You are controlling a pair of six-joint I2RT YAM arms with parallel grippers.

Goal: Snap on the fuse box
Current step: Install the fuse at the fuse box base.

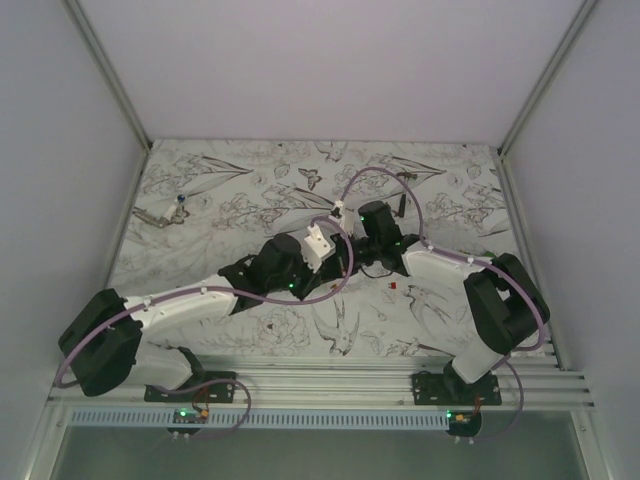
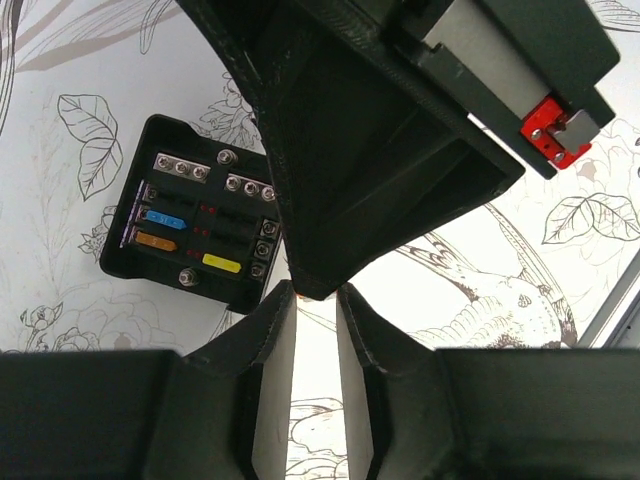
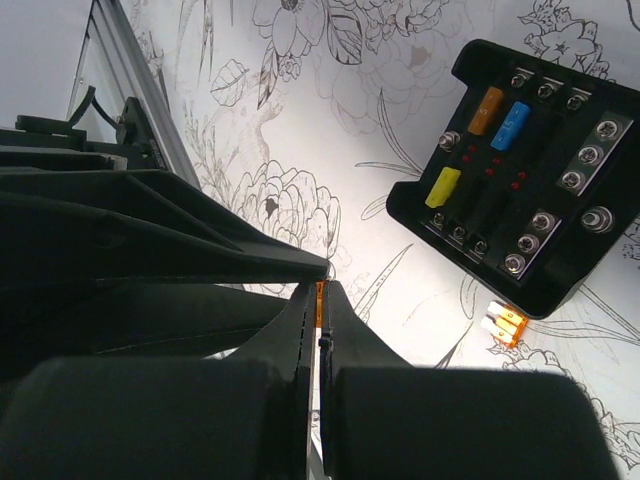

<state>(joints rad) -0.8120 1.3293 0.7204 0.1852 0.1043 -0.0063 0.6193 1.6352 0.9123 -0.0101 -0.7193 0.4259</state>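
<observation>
the fuse box is lying face up on the flower-patterned table, held by neither arm. the right pincer is pinching a thin orange piece, the left pincer is standing slightly open, gripping nothing

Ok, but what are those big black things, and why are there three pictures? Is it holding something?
Those are two robot arms bolted to a table, each ending in a two-finger pincher. One picture looks down from above. The other two come from little cameras on the wrists, so each sees its own fingers close up. On the flowery table cover lies the fuse box, black with blue, orange and yellow fuses. Spare fuses lie loose beside it. The right gripper is pinched shut on an orange sliver, probably a fuse. The left gripper holds nothing; its fingers stand slightly apart.
</observation>
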